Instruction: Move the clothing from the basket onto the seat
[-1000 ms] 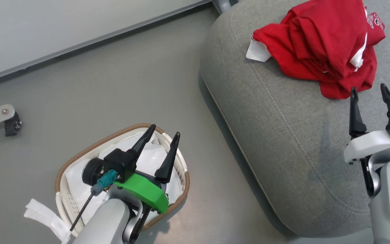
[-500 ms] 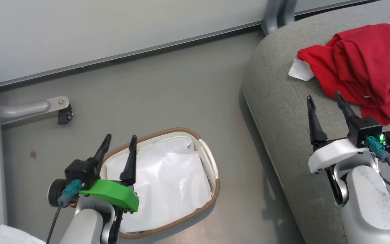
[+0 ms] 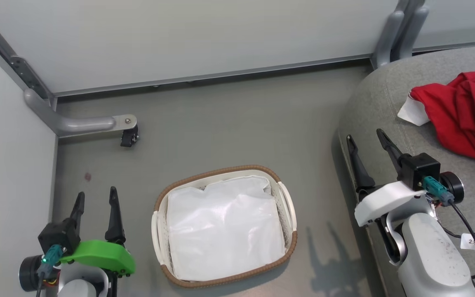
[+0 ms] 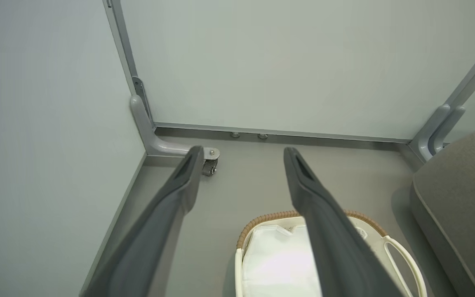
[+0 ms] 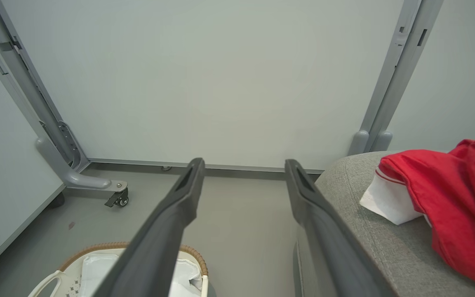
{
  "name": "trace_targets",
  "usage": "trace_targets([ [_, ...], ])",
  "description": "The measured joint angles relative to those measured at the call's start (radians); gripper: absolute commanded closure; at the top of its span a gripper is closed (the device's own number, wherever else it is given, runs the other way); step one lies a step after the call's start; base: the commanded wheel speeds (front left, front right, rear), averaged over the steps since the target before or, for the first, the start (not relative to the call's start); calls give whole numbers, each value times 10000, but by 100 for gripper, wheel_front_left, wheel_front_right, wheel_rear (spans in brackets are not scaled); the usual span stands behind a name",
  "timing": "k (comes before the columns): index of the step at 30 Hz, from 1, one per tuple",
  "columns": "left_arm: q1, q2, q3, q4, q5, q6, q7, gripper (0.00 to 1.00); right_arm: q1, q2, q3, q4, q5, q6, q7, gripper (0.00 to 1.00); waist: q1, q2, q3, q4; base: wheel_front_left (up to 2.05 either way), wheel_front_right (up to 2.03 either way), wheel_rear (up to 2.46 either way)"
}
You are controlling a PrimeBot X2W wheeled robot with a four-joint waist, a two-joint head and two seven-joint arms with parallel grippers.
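Across the back of the head view stands a pale wall panel [image 3: 204, 37], with grey floor [image 3: 229, 123] below it. On the right is the seat [image 3: 377, 103], a grey cushion with a rounded edge. It is well apart from the basket [image 3: 221, 170], with a strip of bare floor between the two.

The basket sits on the floor near the bottom middle, brown woven rim up. Inside it is a crumpled white lining [image 3: 225, 231] and no red fabric. The clothing [image 3: 464, 115] lies on top of the seat in a bunched red heap — a flap of white trim pokes out toward the cushion's rounded edge — and it runs off the right side of the picture.

The right gripper [image 3: 364, 134] hovers over the seat's near edge, just short of the heap and not touching it. Its two dark fingers are spread wide with nothing between them (the right wrist view shows the same gap). The left gripper [image 3: 97, 192] hangs over the floor to the left of the basket, with its fingers also parted and empty.

A small black caster [image 3: 129, 138] on a grey metal foot rests on the floor by the left wall.
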Motion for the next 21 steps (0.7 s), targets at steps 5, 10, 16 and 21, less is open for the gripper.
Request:
trace_targets([
  [5, 324, -73, 370, -92, 44, -96, 0, 0, 241, -2, -67, 86, 201, 0, 0, 0, 0, 0, -285, 131, 0, 0, 0],
  [10, 752, -105, 500, -125, -115, -188, 0, 0, 629, 0, -46, 132, 201, 0, 0, 0, 0, 0, -553, 118, 0, 0, 0],
  [16, 1192, -117, 337, -109, -405, -224, 0, 100, 1137, 8, -69, 207, 236, 0, -2, 100, 0, 0, -923, 40, 0, 0, 0],
  [21, 1246, -201, 282, 313, -407, -224, 6, 100, 1521, 82, -58, 648, 240, 0, 15, 100, 0, 0, -932, 38, 0, 0, 0],
])
